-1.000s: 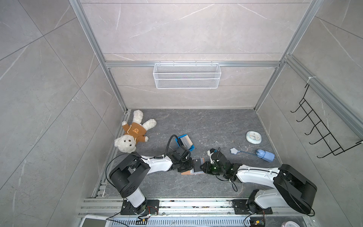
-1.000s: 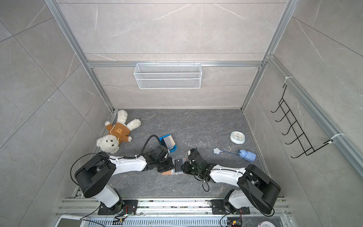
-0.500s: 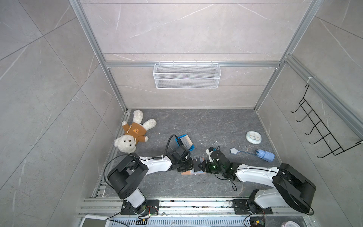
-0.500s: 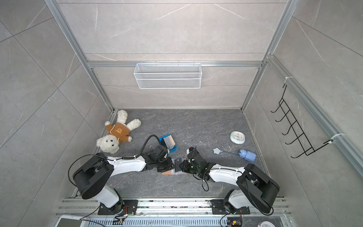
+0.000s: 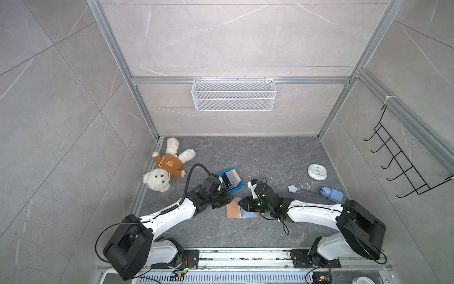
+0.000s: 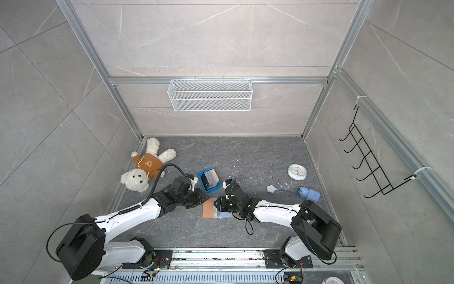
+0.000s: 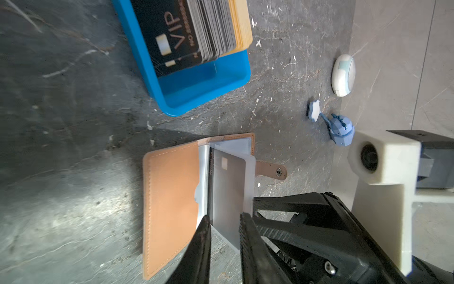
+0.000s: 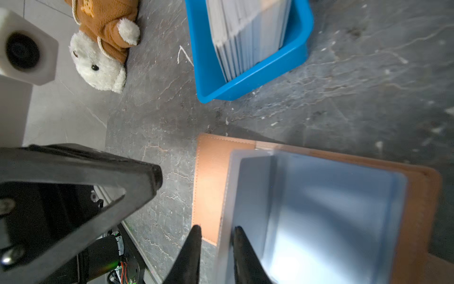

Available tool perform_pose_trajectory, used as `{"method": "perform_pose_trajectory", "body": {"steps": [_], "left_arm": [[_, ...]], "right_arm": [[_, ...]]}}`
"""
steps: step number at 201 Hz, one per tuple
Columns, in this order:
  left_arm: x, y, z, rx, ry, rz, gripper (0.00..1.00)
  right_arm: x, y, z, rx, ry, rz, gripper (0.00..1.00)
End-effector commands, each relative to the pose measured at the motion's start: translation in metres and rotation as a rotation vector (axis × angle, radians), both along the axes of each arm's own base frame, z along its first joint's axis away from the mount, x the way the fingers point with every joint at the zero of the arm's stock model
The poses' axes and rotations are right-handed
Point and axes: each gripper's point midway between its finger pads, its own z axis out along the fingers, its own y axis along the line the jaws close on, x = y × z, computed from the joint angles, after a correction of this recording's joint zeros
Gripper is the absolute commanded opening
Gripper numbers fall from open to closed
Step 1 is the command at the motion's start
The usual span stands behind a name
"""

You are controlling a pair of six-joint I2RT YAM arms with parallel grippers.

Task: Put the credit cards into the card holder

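Holder (image 5: 232, 209) open on floor (image 5: 270, 159) between both grippers; one grey card (image 7: 228, 186) partly in its sleeves (image 8: 319, 196).
Left gripper (image 7: 224, 218) jaws slightly parted at the card's end, no clamp seen. Right gripper (image 8: 216, 228) jaws parted astride a sleeve edge. Other cards (image 5: 232, 178) stand in tray (image 5: 235, 189) nearby.

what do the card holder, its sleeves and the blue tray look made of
Card holder: tan leather or faux leather, matte, with stitching along the edges. Sleeves: clear, probably soft plastic, glossy with bluish glare. Tray: likely rigid blue plastic, smooth moulded walls with rounded corners.
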Motion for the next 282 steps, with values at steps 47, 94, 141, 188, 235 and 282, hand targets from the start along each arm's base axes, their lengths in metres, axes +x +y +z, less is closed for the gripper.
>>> {"method": "perform_pose_trajectory", "body": {"steps": [47, 94, 141, 188, 235, 282], "left_arm": [[-0.004, 0.027, 0.011, 0.017, -0.065, 0.051, 0.26], [-0.001, 0.034, 0.018, 0.028, -0.104, 0.086, 0.26], [0.018, 0.039, 0.019, 0.058, -0.107, 0.088, 0.27], [0.041, 0.035, 0.035, 0.042, -0.140, 0.036, 0.27], [0.059, 0.030, 0.053, 0.013, -0.203, -0.046, 0.27], [0.071, 0.036, 0.059, 0.000, -0.210, -0.062, 0.28]], "right_arm": [[0.004, 0.025, 0.025, -0.009, -0.084, 0.074, 0.27], [0.006, 0.011, 0.039, -0.097, -0.152, 0.099, 0.26], [0.014, -0.009, 0.056, -0.201, -0.236, 0.087, 0.27], [0.029, -0.022, 0.076, -0.251, -0.313, 0.022, 0.34], [0.047, -0.031, 0.099, -0.294, -0.375, -0.055, 0.51], [0.065, -0.034, 0.115, -0.253, -0.363, -0.089, 0.67]]}}
